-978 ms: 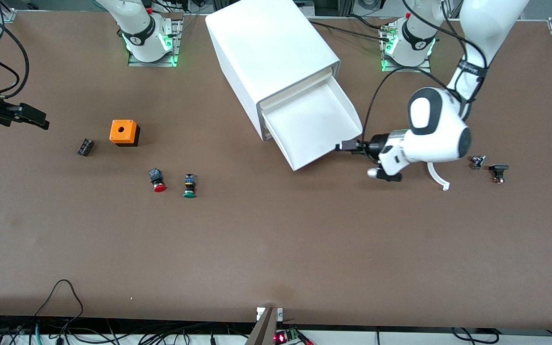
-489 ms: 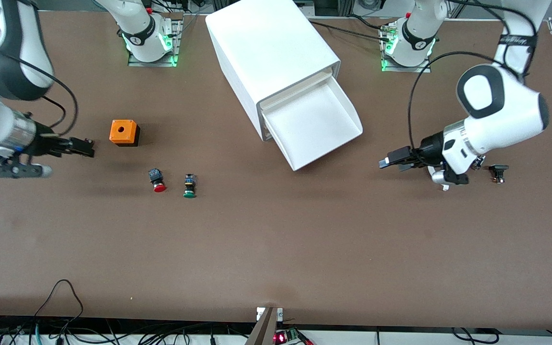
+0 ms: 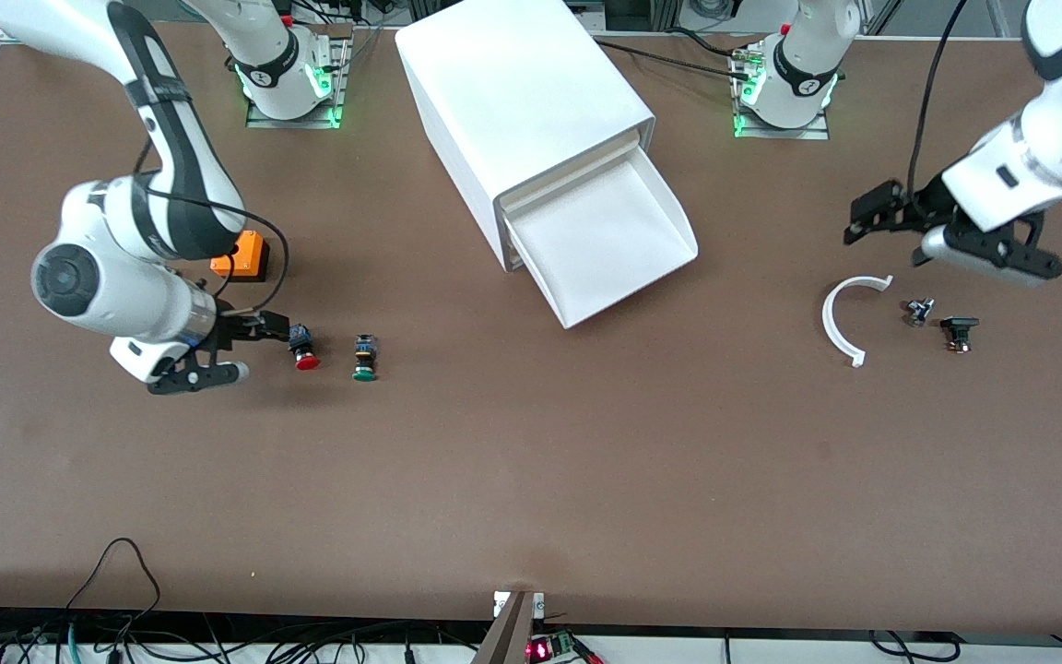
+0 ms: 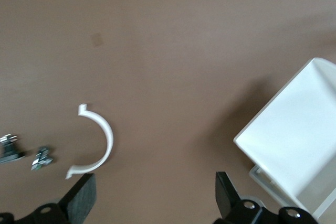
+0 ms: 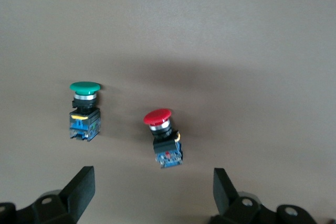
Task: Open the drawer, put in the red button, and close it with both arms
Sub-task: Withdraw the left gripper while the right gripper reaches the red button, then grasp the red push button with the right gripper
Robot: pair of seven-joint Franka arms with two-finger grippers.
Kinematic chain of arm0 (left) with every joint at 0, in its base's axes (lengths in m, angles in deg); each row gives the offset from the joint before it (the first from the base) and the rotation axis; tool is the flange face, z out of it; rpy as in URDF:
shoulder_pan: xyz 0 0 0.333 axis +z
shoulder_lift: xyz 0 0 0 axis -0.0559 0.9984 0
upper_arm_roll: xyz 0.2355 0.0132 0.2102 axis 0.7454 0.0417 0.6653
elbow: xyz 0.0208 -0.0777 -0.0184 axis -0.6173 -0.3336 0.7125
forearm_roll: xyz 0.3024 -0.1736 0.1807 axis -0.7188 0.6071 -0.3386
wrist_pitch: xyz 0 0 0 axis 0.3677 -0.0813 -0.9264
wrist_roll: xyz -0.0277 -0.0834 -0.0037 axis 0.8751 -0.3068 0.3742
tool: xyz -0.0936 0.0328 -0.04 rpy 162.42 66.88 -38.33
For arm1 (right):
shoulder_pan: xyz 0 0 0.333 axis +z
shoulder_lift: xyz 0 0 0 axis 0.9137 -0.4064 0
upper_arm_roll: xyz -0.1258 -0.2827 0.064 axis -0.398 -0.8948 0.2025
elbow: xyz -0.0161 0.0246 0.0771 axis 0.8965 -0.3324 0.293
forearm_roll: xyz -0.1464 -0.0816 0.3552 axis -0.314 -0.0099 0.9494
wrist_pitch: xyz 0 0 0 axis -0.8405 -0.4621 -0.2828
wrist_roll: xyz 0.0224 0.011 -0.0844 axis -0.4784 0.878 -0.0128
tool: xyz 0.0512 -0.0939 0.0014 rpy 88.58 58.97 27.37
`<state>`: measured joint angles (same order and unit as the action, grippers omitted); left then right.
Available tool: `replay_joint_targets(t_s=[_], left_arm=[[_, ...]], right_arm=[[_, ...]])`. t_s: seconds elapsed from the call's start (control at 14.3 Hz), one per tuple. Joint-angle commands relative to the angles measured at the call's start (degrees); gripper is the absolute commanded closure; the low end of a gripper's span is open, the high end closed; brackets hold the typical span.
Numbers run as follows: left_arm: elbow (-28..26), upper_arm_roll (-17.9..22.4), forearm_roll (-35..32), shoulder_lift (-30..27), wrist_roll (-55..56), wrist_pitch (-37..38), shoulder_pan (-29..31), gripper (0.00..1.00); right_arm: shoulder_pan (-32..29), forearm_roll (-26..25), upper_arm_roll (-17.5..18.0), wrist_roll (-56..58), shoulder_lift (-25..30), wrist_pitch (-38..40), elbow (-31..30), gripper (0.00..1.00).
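Observation:
The top drawer (image 3: 605, 242) stands pulled out of the white cabinet (image 3: 517, 92), and it looks empty. It also shows in the left wrist view (image 4: 294, 145). The red button (image 3: 303, 349) lies on its side on the table beside the green button (image 3: 365, 358). My right gripper (image 3: 275, 328) is open and empty, still well above the table, near the red button's dark body. In the right wrist view the red button (image 5: 163, 139) lies just ahead of the open gripper (image 5: 152, 195), not between its fingers. My left gripper (image 3: 865, 219) is open and empty, raised over bare table toward the left arm's end.
The orange box (image 3: 253, 256) is partly hidden by the right arm. A white curved strip (image 3: 837, 318) and two small dark parts (image 3: 918, 311) (image 3: 959, 330) lie below the left gripper's area. The green button (image 5: 84, 109) sits close beside the red one.
The right arm swung in from the table's end to the red button. The left gripper drew away from the drawer's front lip, rose, and uncovered the white curved strip.

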<state>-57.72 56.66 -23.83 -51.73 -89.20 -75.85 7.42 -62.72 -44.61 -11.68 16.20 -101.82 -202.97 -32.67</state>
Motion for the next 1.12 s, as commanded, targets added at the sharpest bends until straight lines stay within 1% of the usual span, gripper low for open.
replay_joint_targets(t_s=[0.0,0.14,0.28,0.42,0.56,0.84,0.98,1.05], left_arm=[[5.16,0.68,-6.24,-0.07,1.3,9.11,-2.01,0.0],[5.43,1.29,-6.42,-0.25,1.39,8.62,-2.1,0.0],[5.43,1.29,-9.13,-0.43,1.39,7.04,-2.1,0.0],[5.34,1.47,-8.97,-0.34,1.56,6.07,-2.1,0.0],[5.25,1.82,-8.97,-0.16,1.92,5.63,-2.1,0.0],[5.69,1.73,-6.79,0.45,2.09,5.8,-1.31,0.0],[6.13,1.73,-6.51,0.45,2.18,5.8,-1.31,0.0],[6.39,1.82,-6.51,0.62,2.18,5.8,-1.22,0.0]], right_arm=[[-0.23,-0.92,0.25,0.49,-1.98,-1.76,-0.51,0.0],[-0.23,-1.01,0.34,3.3,-2.95,-4.91,-2.78,0.0],[-0.23,-2.41,0.34,4.45,-2.95,-8.34,-6.3,0.0],[-0.23,-4.69,1.38,4.45,-2.87,-13.34,-9.9,0.0],[-0.23,-4.79,1.48,4.36,-2.87,-17.39,-12.81,0.0],[-0.23,-4.88,1.48,4.36,-3.48,-22.67,-16.06,0.0],[-0.23,-4.88,1.48,4.36,-3.83,-23.38,-16.42,0.0],[-0.23,-4.88,1.48,3.67,-3.83,-23.12,-16.34,0.04]])
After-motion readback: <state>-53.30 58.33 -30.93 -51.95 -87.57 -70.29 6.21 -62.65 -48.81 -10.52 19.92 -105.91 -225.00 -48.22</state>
